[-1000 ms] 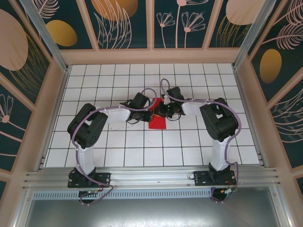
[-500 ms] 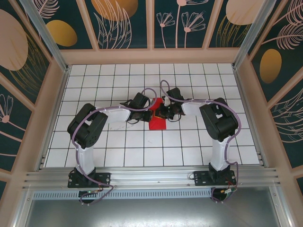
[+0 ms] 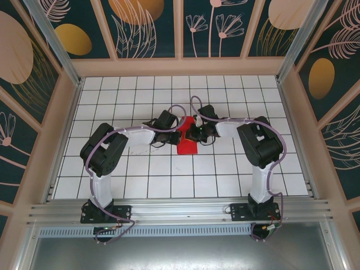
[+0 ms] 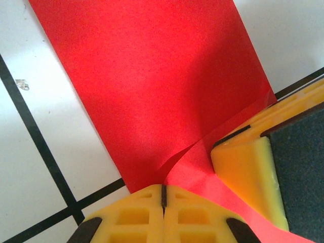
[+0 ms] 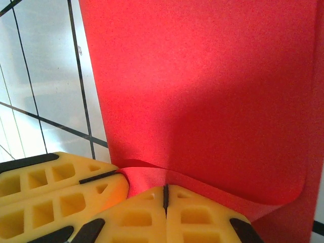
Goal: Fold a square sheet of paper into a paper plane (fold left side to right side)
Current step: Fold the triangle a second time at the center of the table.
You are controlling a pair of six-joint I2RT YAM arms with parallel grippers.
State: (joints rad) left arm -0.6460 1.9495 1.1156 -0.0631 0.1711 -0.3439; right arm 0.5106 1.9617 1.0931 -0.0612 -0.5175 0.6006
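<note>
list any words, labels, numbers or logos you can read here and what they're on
None can be read. The paper is plain red, the tiles carry only black grid lines, the yellow fingers are unmarked, and the wall panels show plant patterns without letters.

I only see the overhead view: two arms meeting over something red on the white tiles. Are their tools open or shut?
Observer: Left wrist camera: the left tool is shut, its tips down on the red paper.
Operator: And the other one?
Observer: Right wrist camera: the right tool is shut too, right beside the left tool's fingers.
Operator: Is the paper lying flat?
Observer: Not quite; a low ridge of it bulges up at the right tool's tips.
</note>
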